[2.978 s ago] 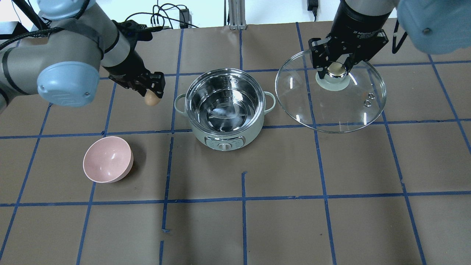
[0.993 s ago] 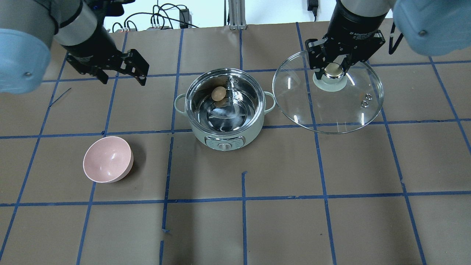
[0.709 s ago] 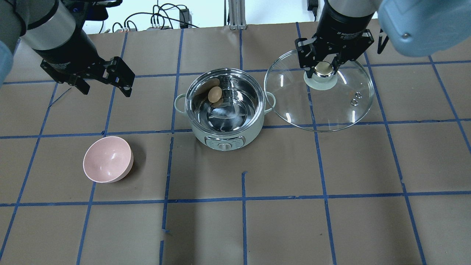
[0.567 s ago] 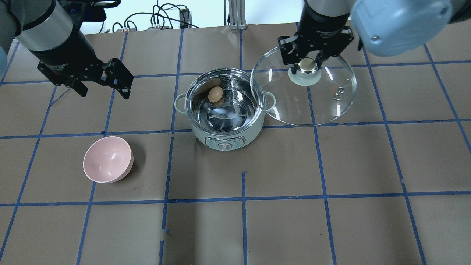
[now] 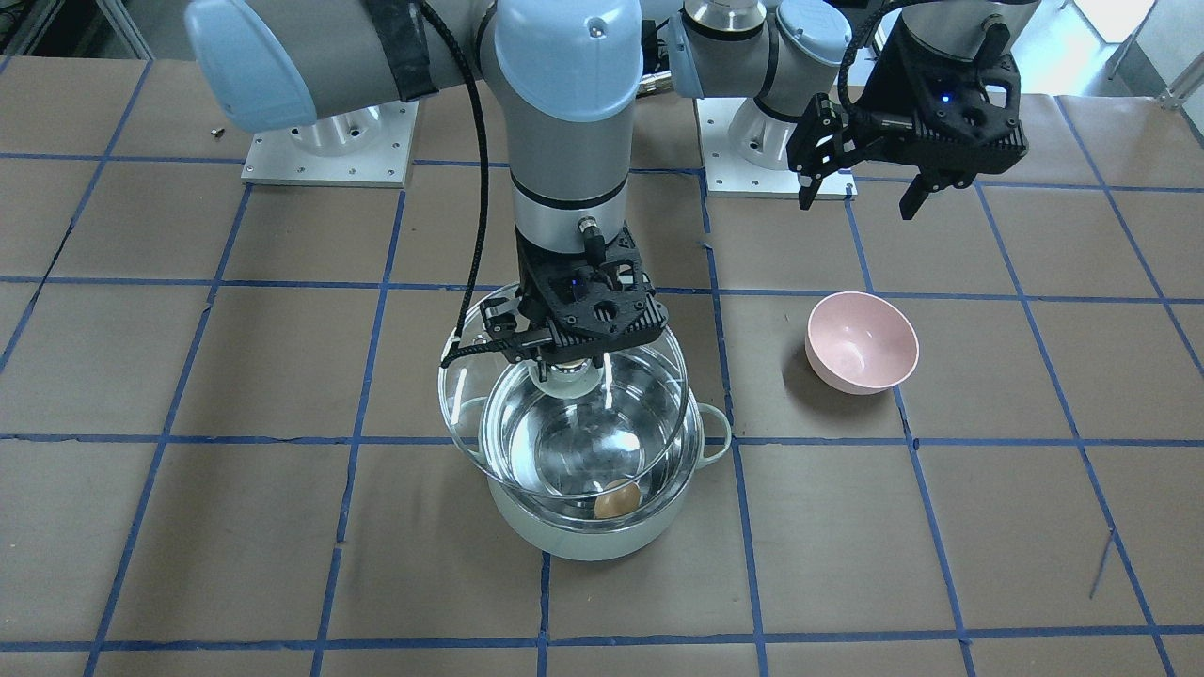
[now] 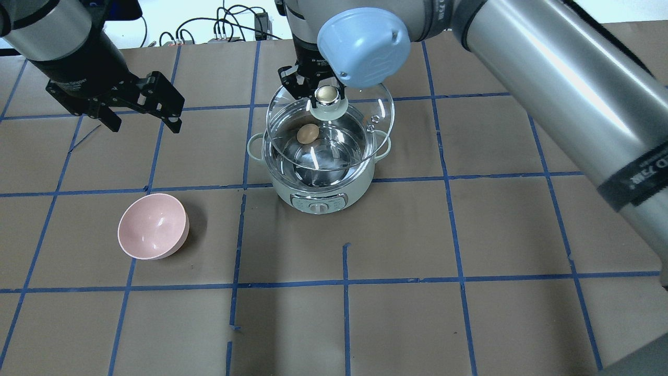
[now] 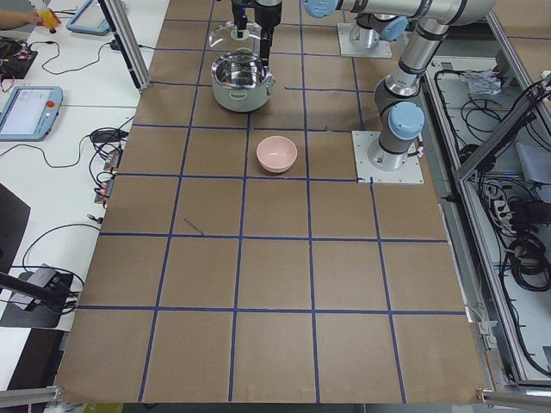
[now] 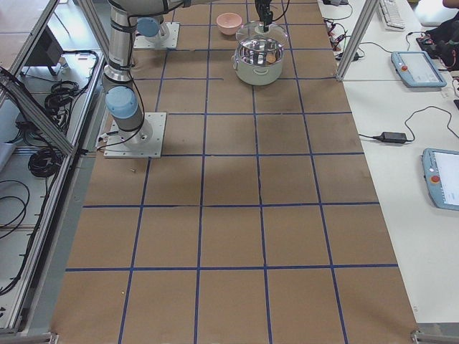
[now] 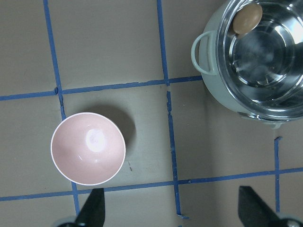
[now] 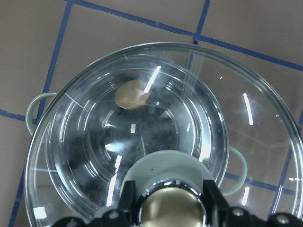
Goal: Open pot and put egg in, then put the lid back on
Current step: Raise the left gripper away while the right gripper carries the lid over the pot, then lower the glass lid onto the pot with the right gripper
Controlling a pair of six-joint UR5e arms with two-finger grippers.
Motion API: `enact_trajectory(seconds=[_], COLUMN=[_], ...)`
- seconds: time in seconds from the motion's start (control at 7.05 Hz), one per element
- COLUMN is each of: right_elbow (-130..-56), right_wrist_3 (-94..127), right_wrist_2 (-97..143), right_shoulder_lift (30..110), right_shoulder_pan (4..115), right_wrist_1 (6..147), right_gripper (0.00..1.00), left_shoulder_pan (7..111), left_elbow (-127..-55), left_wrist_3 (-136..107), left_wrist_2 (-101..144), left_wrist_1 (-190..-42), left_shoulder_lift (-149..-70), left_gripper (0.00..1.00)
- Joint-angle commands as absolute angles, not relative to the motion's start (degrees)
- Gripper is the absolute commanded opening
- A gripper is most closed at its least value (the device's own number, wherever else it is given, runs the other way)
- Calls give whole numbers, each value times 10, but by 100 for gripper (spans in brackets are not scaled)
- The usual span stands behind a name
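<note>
Our right gripper (image 6: 326, 95) holds the lid (image 6: 360, 130) over the pot (image 6: 318, 201), egg (image 6: 307, 133) inside; it looks off-centre, so lowering now could snag the rim. Left gripper (image 6: 145, 127) hangs wide, empty.

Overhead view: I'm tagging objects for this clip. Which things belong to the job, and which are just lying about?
Job: pot, egg inside it, lid held over it by the right gripper.
Lying about: pink bowl, empty; cables past the table's far edge. The left gripper hangs open, holding nothing.
</note>
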State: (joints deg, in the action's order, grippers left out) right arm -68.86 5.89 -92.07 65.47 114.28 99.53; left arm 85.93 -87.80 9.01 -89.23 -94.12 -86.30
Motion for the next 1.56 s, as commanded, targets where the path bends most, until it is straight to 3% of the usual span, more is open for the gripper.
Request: enact_trajectory(seconds=[0.0,1.42], right_elbow=[-687,-742], right_wrist_3=[5,-126], right_wrist_2=[-904,-873], right_shoulder_lift=[628,613], right_shoulder_pan=[1150,1149], right_wrist_1=[1002,1100], right_gripper=[12,12], left_shoulder_pan=[851,843], left_elbow=[-860,-860], left_wrist_3=[93,92], left_wrist_2=[-904,-904], left_wrist_1=[-947,-947], left_shoulder_lift=[-867,-865], left_gripper=[100,100])
